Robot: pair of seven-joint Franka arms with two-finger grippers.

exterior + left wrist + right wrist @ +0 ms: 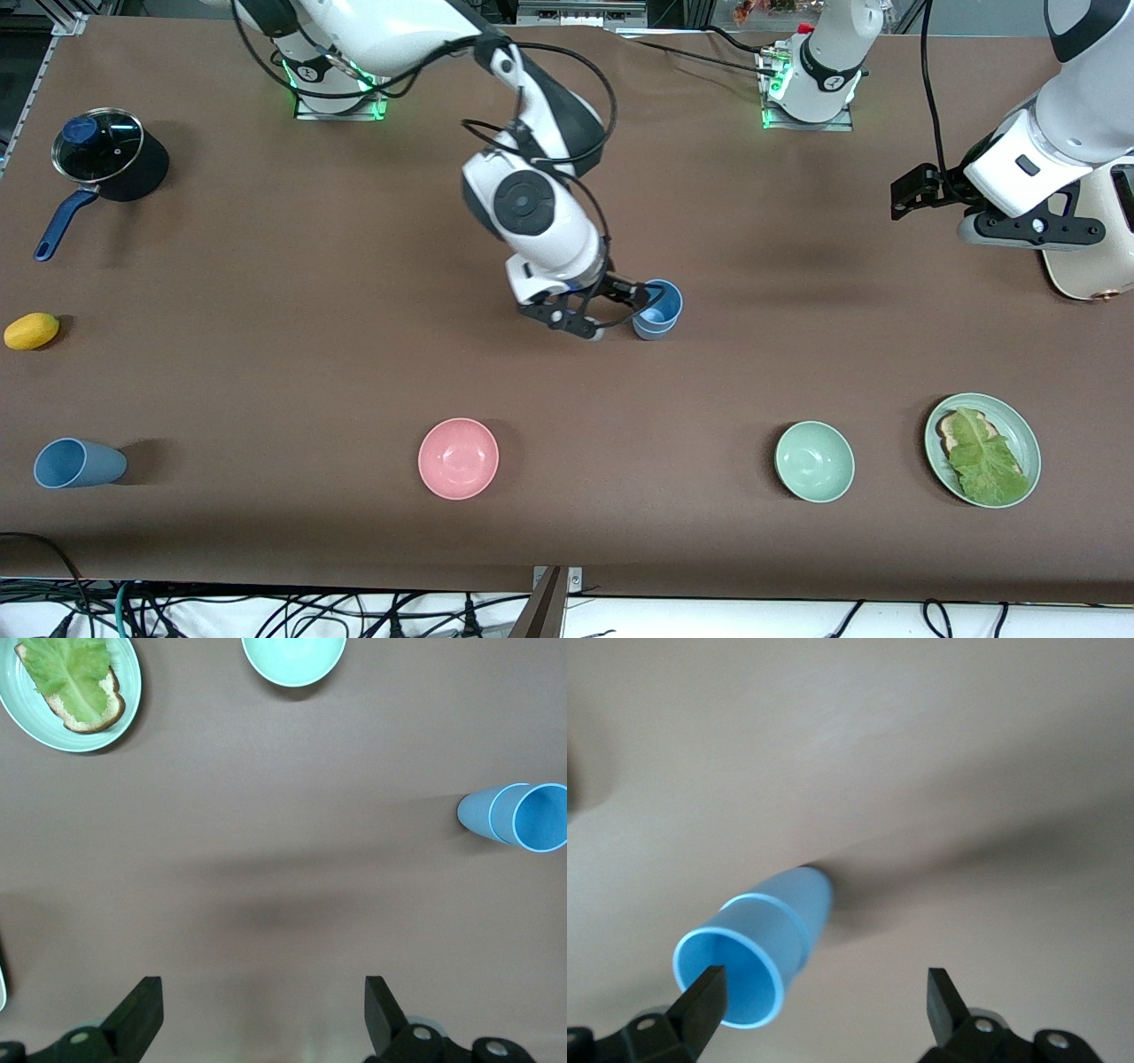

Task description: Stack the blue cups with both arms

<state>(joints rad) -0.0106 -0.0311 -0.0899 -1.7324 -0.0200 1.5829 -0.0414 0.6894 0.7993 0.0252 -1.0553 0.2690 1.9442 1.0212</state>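
Observation:
Two blue cups (657, 310) stand nested one in the other near the middle of the table. They also show in the right wrist view (757, 943) and the left wrist view (518, 815). My right gripper (574, 322) is open and empty just beside the stack, toward the right arm's end; in the right wrist view (824, 1003) one fingertip (704, 992) overlaps the top cup's rim. A slate-blue cup (78, 462) stands upright at the right arm's end, near the front camera. My left gripper (1035, 232) is open and empty, raised at the left arm's end (263, 1010).
A pink bowl (458, 458), a green bowl (814, 461) and a green plate (1019, 421) with lettuce on toast lie nearer the front camera. A lidded pot (102, 151) and a lemon (31, 330) are at the right arm's end. A cream appliance (1094, 257) stands under the left arm.

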